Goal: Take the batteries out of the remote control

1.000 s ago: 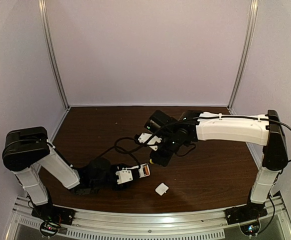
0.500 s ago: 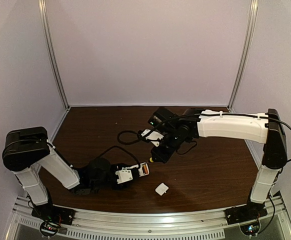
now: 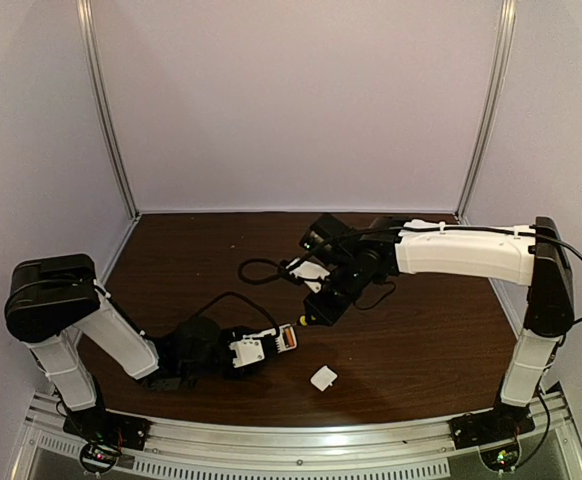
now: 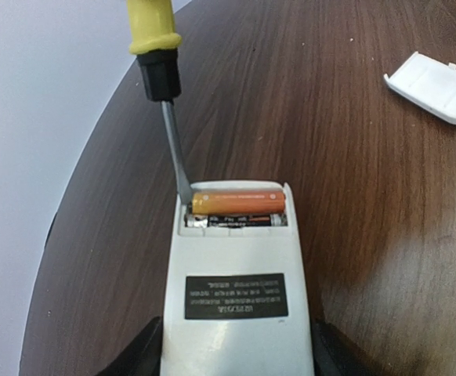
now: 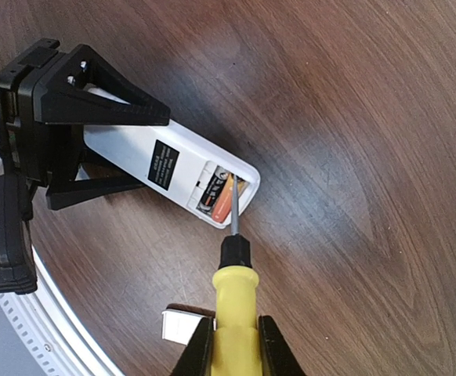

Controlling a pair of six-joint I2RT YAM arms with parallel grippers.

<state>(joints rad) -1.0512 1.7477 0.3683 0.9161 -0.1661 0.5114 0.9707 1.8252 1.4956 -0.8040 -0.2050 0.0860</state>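
The remote control (image 4: 236,298) lies back-up on the table, white with a dark label, its compartment open. My left gripper (image 3: 261,350) is shut on its sides. An orange battery (image 4: 237,201) and a dark battery (image 4: 234,222) lie in the compartment; both also show in the right wrist view, the orange one (image 5: 222,200) beside the dark one (image 5: 210,190). My right gripper (image 5: 234,348) is shut on the yellow-handled screwdriver (image 5: 234,313). Its metal tip (image 4: 182,188) touches the left end of the orange battery. The remote (image 5: 165,166) shows held by the left gripper's black fingers (image 5: 95,94).
The small white square cover (image 3: 323,378) lies on the brown table in front of the remote, also seen in the left wrist view (image 4: 433,84) and behind the screwdriver handle (image 5: 182,325). Black cables (image 3: 256,272) loop over the table's middle. A metal rail (image 3: 301,440) runs along the near edge.
My right gripper has barely moved with the screwdriver, its tip still at the remote's open compartment. The left gripper and remote have stayed put.
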